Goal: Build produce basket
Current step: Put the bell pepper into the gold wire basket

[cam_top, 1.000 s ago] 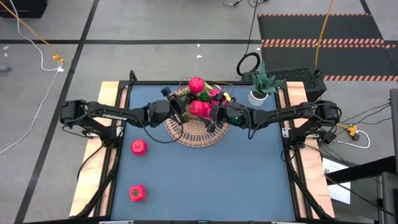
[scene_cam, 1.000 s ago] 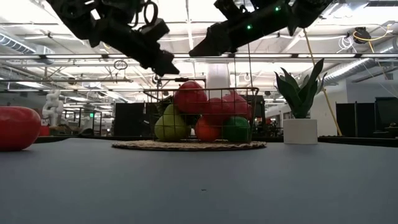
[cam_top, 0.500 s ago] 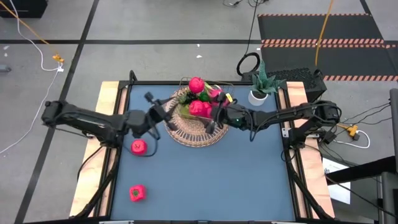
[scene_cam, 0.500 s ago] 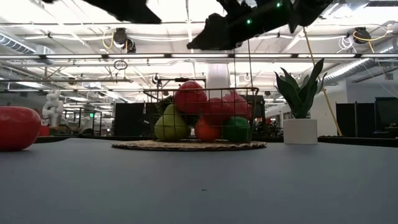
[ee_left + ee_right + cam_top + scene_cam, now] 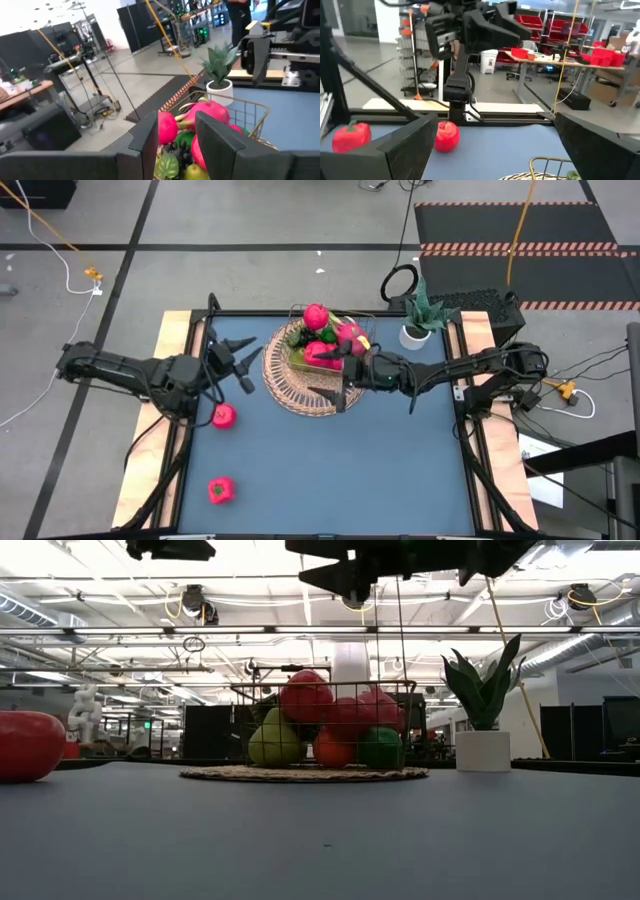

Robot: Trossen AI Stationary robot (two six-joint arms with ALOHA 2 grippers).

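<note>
The basket (image 5: 312,385) is a round wicker tray with a thin-wire frame (image 5: 325,690) at the table's far middle. Produce (image 5: 322,340) is piled inside the frame: pink-red round ones, green ones, a dragon fruit (image 5: 212,111). Two loose red pieces lie on the blue table, one (image 5: 223,416) left of the basket and one (image 5: 220,490) near the left front. My left gripper (image 5: 235,367) hovers open to the left of the basket, holding nothing. My right gripper (image 5: 332,397) hovers open over the basket's near-right rim, also holding nothing.
A green plant in a white pot (image 5: 415,332) stands at the far right of the table, close behind my right arm. Wooden side rails (image 5: 170,330) border the blue surface. The near half of the table holds only the loose red piece.
My left gripper has drawn back from the basket toward the table's left edge and risen, leaving the low view's upper area. My right gripper has shifted a little toward the near edge and risen. The pile in the basket has stayed as it was.
</note>
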